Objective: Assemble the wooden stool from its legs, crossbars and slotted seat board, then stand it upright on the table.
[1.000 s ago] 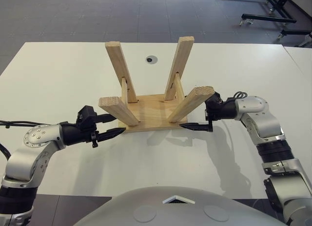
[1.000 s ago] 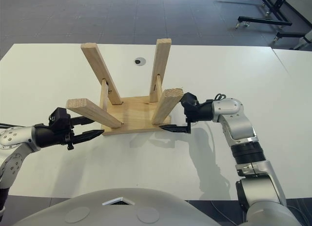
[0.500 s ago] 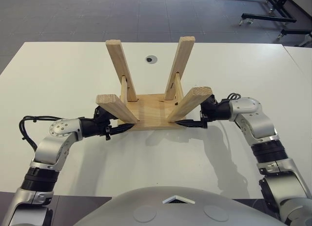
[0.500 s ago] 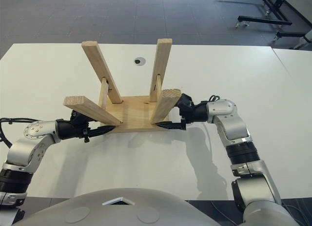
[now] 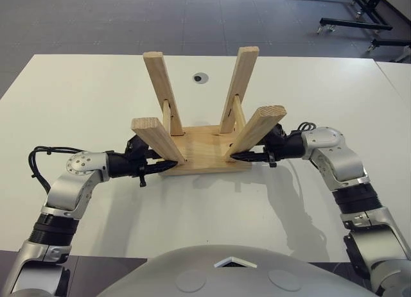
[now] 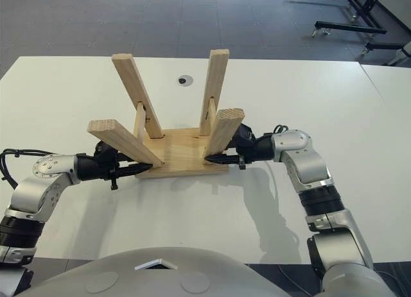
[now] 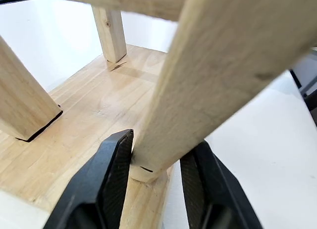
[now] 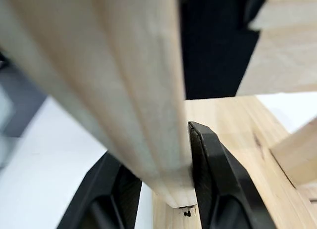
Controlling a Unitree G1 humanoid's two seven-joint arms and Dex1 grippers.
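Observation:
The wooden stool lies upside down on the white table, its seat board flat and its legs pointing up. A short crossbar shows between the left legs. My left gripper is shut on the base of the near-left leg, one finger on each side. My right gripper is shut on the base of the near-right leg; its fingers press against that leg just above the board. The two far legs stand free.
A small dark hole sits in the tabletop behind the stool. A second table's edge lies to the right. Black metal frames stand on the floor beyond. Bare tabletop spreads on all sides of the stool.
Both grippers moved inward from beside the seat board's front edge onto the bases of the near legs. The stool shifted slightly, its near legs sitting a little higher in view.

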